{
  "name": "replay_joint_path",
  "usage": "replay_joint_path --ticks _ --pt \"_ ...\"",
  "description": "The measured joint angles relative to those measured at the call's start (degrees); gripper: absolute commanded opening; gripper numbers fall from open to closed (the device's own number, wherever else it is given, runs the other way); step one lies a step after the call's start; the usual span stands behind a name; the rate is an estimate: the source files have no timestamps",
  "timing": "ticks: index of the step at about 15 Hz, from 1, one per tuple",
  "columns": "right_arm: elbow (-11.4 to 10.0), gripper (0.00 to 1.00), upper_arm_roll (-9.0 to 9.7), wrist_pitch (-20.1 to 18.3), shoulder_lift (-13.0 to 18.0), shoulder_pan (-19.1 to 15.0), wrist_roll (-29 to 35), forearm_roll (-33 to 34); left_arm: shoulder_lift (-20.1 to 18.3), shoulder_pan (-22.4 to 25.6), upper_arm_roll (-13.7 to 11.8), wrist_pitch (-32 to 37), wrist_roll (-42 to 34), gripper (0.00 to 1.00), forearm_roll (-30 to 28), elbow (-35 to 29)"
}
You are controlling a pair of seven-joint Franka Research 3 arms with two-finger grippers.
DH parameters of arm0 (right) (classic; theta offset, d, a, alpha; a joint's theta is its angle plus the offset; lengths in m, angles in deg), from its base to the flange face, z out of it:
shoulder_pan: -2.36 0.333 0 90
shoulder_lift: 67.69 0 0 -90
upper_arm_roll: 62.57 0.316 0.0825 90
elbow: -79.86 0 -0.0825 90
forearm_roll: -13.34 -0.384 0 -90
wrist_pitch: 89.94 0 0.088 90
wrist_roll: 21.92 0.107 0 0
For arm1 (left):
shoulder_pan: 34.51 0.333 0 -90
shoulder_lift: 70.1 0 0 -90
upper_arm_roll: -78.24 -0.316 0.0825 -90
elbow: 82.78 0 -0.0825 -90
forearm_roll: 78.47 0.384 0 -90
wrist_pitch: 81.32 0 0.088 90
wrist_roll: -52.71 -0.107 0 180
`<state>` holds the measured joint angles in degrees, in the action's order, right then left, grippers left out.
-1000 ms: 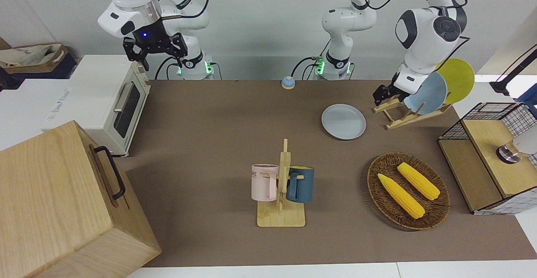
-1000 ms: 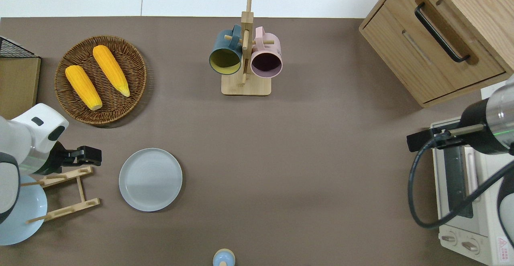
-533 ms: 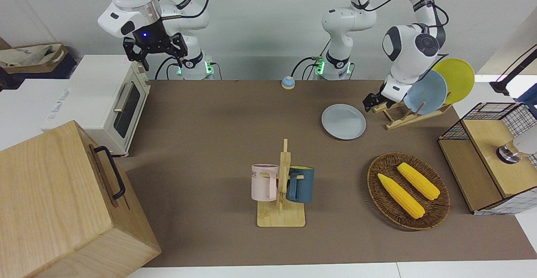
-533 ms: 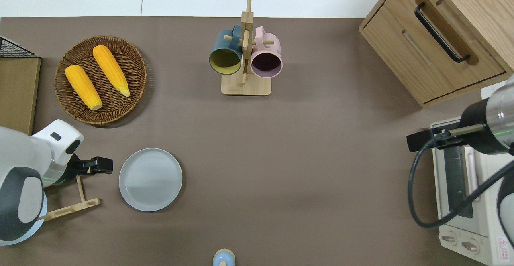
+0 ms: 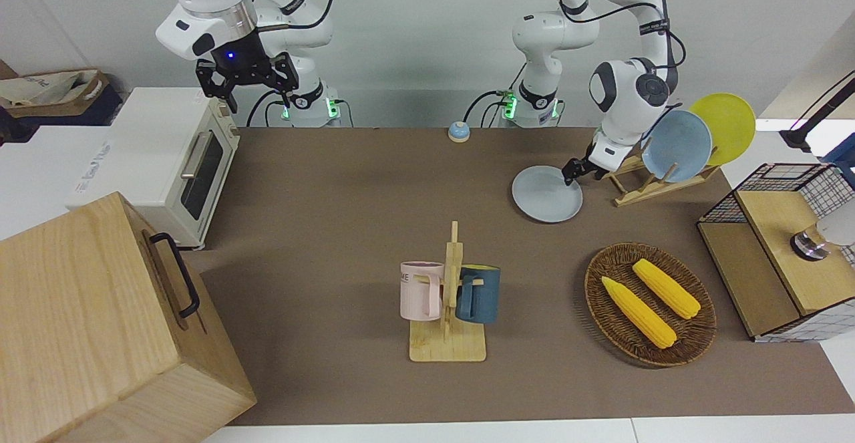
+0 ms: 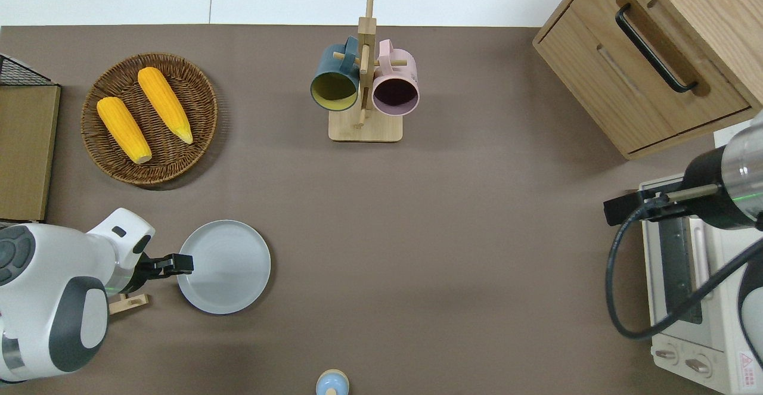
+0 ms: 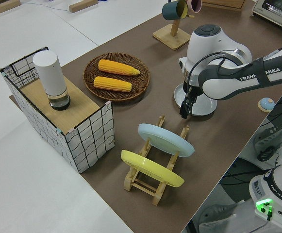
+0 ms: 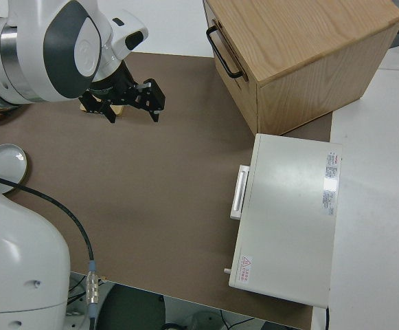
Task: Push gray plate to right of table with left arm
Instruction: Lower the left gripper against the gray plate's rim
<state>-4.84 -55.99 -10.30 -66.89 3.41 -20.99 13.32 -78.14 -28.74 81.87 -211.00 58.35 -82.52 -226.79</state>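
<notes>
The left gripper (image 6: 183, 262) sits at the plate (image 6: 229, 267) rim, jaws apart; its arm hides the rack in the overhead view; the right arm is parked, jaws apart

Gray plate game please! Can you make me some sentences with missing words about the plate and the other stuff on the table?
1. The left gripper is at the rim of the ____ plate.
2. The wicker basket holds two ears of ____.
3. The pink mug and the dark blue mug hang on a wooden ____.
4. The sky-blue plate stands in a rack beside a ____ plate.

Missing words: gray; corn; stand; yellow
</notes>
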Motion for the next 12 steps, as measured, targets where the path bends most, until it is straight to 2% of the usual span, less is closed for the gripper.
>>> replay_joint_path --ticks 4,5,8,9,12 --pt "0.0 0.983 0.0 0.0 0.0 0.0 0.0 0.0 1.2 0.0 0.0 -2.1 0.0 0.95 -0.1 -1.0" --pt "0.0 0.983 0.0 0.0 0.0 0.0 0.0 0.0 1.6 0.0 0.0 -2.5 0.0 0.85 -0.1 -1.1" --pt "0.0 0.983 0.0 0.0 0.0 0.0 0.0 0.0 2.8 0.0 0.0 -3.5 0.0 0.16 -0.1 -1.2" --pt "0.0 0.983 0.0 0.0 0.0 0.0 0.0 0.0 2.9 0.0 0.0 -3.5 0.0 0.02 -0.2 -1.2" --pt "0.0 0.983 0.0 0.0 0.0 0.0 0.0 0.0 2.9 0.0 0.0 -3.5 -0.8 0.0 -0.8 -1.2"
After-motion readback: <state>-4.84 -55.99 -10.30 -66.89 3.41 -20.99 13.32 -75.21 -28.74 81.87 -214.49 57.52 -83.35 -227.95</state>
